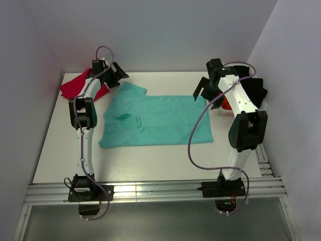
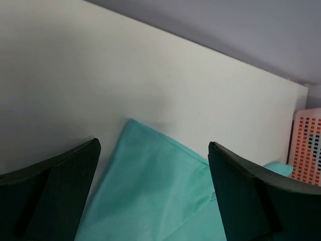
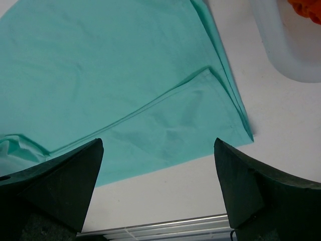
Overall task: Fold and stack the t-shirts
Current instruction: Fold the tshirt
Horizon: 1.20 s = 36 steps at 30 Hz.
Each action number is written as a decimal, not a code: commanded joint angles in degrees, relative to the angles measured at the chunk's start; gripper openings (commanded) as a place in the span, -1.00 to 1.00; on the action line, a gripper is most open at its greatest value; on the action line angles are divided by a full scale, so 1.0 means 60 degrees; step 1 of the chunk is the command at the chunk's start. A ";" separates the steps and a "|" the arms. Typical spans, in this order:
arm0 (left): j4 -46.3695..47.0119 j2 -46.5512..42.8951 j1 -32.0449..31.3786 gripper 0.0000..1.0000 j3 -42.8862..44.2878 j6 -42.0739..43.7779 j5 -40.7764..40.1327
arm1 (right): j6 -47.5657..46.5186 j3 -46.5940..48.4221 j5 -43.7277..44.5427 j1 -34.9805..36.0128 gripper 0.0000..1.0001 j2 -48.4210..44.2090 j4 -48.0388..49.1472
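Observation:
A teal-green t-shirt [image 1: 155,120] lies with its near side folded over in the middle of the white table [image 1: 150,160], collar to the left and hem to the right. A crimson-red t-shirt [image 1: 75,86] lies bunched at the back left corner, partly hidden by the left arm. My left gripper [image 1: 116,78] is open and empty over the teal shirt's far sleeve [image 2: 150,191]. My right gripper [image 1: 206,96] is open and empty above the shirt's hem end [image 3: 165,130], where a lower layer of cloth sticks out. It touches no cloth.
A translucent bin with orange contents [image 3: 286,45] stands right of the shirt's hem; the pink basket [image 2: 307,145] in the left wrist view is another one. Walls close in the table at back and on both sides. An aluminium rail [image 1: 150,191] runs along the front edge.

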 commanded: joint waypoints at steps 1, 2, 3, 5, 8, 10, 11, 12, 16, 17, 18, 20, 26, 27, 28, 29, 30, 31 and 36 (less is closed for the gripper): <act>-0.1773 0.0196 -0.0839 0.97 -0.0889 0.0837 -0.0489 | 0.0099 0.0230 -0.0022 -0.0043 0.96 -0.0231 -0.0001; -0.1569 0.0108 -0.0869 0.98 -0.1268 0.0648 -0.0403 | 0.0084 0.0113 -0.0023 -0.0043 0.96 -0.0289 0.0043; -0.1393 0.0078 -0.0855 0.97 -0.1460 0.0501 -0.0329 | 0.0070 0.0039 -0.0008 -0.0043 0.96 -0.0333 0.0072; -0.1420 0.0121 -0.0753 0.91 -0.1521 0.0296 -0.0343 | 0.0055 -0.0063 0.0021 -0.0043 0.96 -0.0421 0.0073; -0.1669 0.0297 -0.0665 0.85 -0.1111 0.0164 -0.0737 | 0.0026 -0.0355 0.0065 -0.0073 0.96 -0.0597 0.0116; -0.1772 0.0356 -0.0621 0.76 -0.0994 0.0032 -0.0885 | -0.0004 -0.0488 0.0051 -0.0102 0.96 -0.0714 0.0219; -0.1787 0.0429 -0.0548 0.72 -0.0979 -0.0099 -0.0856 | -0.0004 -0.0576 0.0036 -0.0116 0.96 -0.0744 0.0219; -0.1845 0.0473 -0.0504 0.61 -0.0906 -0.0144 -0.0841 | -0.0004 -0.0577 0.0007 -0.0160 0.96 -0.0729 0.0234; -0.1875 0.0561 -0.0445 -0.01 -0.0759 -0.0218 -0.0899 | -0.0062 -0.0504 -0.0008 -0.0190 0.96 -0.0569 0.0351; -0.1889 0.0576 -0.0445 -0.24 -0.0745 -0.0232 -0.0914 | -0.0091 -0.0373 -0.0022 -0.0204 0.96 -0.0496 0.0395; -0.1962 0.0619 -0.0445 -0.57 -0.0672 -0.0232 -0.0929 | -0.0164 -0.0299 -0.0037 -0.0190 0.96 -0.0408 0.0453; -0.2006 0.0649 -0.0430 -0.87 -0.0613 -0.0247 -0.0900 | -0.0383 0.0065 -0.0198 -0.0190 0.96 -0.0042 0.0687; -0.1349 -0.0197 -0.0386 -0.99 -0.1767 -0.0218 -0.0899 | -0.0780 0.2798 -0.0449 -0.0190 0.95 0.2197 0.0558; -0.1202 -0.0331 -0.0386 -1.00 -0.2161 -0.0203 -0.0929 | -0.0838 0.3286 -0.0389 -0.0175 0.95 0.2563 0.0426; -0.1186 -0.0434 -0.0386 -1.00 -0.2310 -0.0189 -0.0958 | -0.0839 0.3711 -0.0345 -0.0175 0.95 0.3263 0.0178; -0.1201 -0.0594 -0.0386 -1.00 -0.2442 -0.0116 -0.0886 | -0.0795 0.4542 -0.0359 -0.0175 0.95 0.3603 0.0074; -0.1302 -0.0639 -0.0386 -1.00 -0.2487 -0.0072 -0.0914 | -0.0795 0.4913 -0.0403 -0.0190 0.95 0.3926 -0.0014; -0.1347 -0.0712 -0.0386 -1.00 -0.2517 -0.0028 -0.0914 | -0.0737 0.5250 -0.0432 -0.0175 0.94 0.4436 -0.0117; -0.1538 -0.1298 -0.0255 -0.99 -0.2883 0.0368 -0.1076 | -0.0531 0.5825 -0.0258 -0.0190 0.91 0.5217 0.0277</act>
